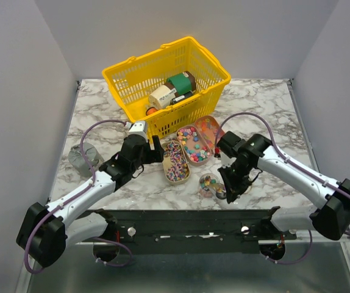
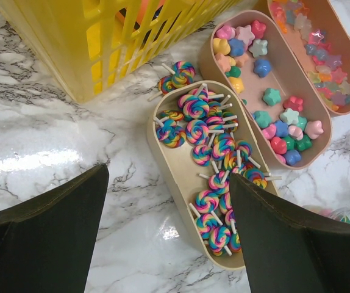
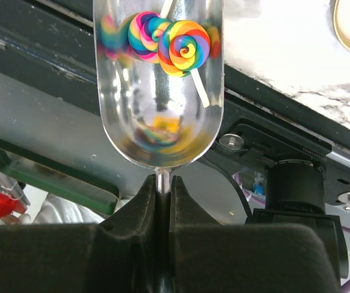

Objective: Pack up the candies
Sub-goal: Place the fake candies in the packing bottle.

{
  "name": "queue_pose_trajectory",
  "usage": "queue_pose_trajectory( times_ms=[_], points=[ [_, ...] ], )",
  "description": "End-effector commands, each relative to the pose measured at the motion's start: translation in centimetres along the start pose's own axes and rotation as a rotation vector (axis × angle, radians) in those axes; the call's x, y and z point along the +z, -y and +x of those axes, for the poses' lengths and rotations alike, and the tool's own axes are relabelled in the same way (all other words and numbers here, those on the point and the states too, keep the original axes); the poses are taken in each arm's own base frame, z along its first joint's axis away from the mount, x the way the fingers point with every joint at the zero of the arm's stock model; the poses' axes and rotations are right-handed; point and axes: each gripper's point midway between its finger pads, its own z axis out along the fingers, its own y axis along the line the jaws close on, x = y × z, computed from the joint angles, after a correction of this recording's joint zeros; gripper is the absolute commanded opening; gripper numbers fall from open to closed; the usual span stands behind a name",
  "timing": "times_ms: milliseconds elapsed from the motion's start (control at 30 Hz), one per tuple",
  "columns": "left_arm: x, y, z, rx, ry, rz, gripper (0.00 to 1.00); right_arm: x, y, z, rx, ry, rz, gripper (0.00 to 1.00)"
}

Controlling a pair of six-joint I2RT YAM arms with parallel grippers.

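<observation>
Gray lump (image 1: 80, 160) at table's far left: cannot make out what it is. Left gripper (image 2: 169, 244) released, fingers (image 2: 41, 238) wide apart, hovers beside far end of beige tray (image 2: 172, 162); one finger hides the tray's near corner. Candies (image 2: 208, 146): rainbow swirl lollipops on white sticks, heaped in that tray, a few spilled beside yellow basket (image 2: 71, 43). Next tray (image 2: 285, 67): stars and hearts, mixed colours. Third tray (image 2: 339, 30) cut off by frame edge. Right gripper (image 3: 161, 189) clenched on stem of metal scoop (image 3: 157, 122); two swirl pieces (image 3: 184, 49) inside, reflections blurred.
</observation>
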Motion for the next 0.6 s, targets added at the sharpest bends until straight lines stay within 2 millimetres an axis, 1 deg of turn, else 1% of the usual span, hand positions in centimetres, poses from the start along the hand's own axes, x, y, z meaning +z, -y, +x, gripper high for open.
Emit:
queue_pose_trajectory(
  times_ms=[0, 67, 100, 200, 267, 367, 433, 533, 567],
  points=[
    [0.1, -0.1, -0.4, -0.009, 0.019, -0.004, 0.91, -1.4, 0.9, 5.1, 0.048, -0.17, 0.017, 0.01],
    [0.2, -0.1, -0.3, -0.01, 0.016, -0.006, 0.91, -1.8, 1.0, 4.6, 0.05, -0.14, 0.029, 0.01],
    [0.2, -0.2, -0.3, -0.008, 0.015, -0.006, 0.91, -2.3, 0.7, 4.0, 0.044, -0.112, 0.023, 0.01],
    [0.3, 0.0, -0.3, -0.009, 0.013, -0.002, 0.91, -3.1, 0.5, 3.0, 0.044, -0.064, 0.025, 0.01],
    [0.3, 0.1, -0.3, -0.009, 0.009, 0.001, 0.91, -3.4, 0.7, 2.5, 0.039, -0.037, 0.041, 0.01],
    [0.2, 0.1, -0.5, -0.01, 0.014, 0.002, 0.91, -4.4, 0.5, 1.7, 0.027, 0.017, 0.043, 0.01],
    [0.1, 0.1, -0.4, -0.012, 0.012, 0.004, 0.91, -5.0, 0.2, 1.2, 0.009, 0.047, 0.035, 0.01],
    [0.1, 0.4, -0.5, -0.02, 0.01, 0.015, 0.91, -5.8, 0.5, 0.4, -0.036, 0.097, 0.057, 0.01],
    [0.1, 0.5, -0.5, -0.022, 0.009, 0.019, 0.91, -6.4, 0.8, -0.2, -0.067, 0.133, 0.078, 0.01]
  ],
)
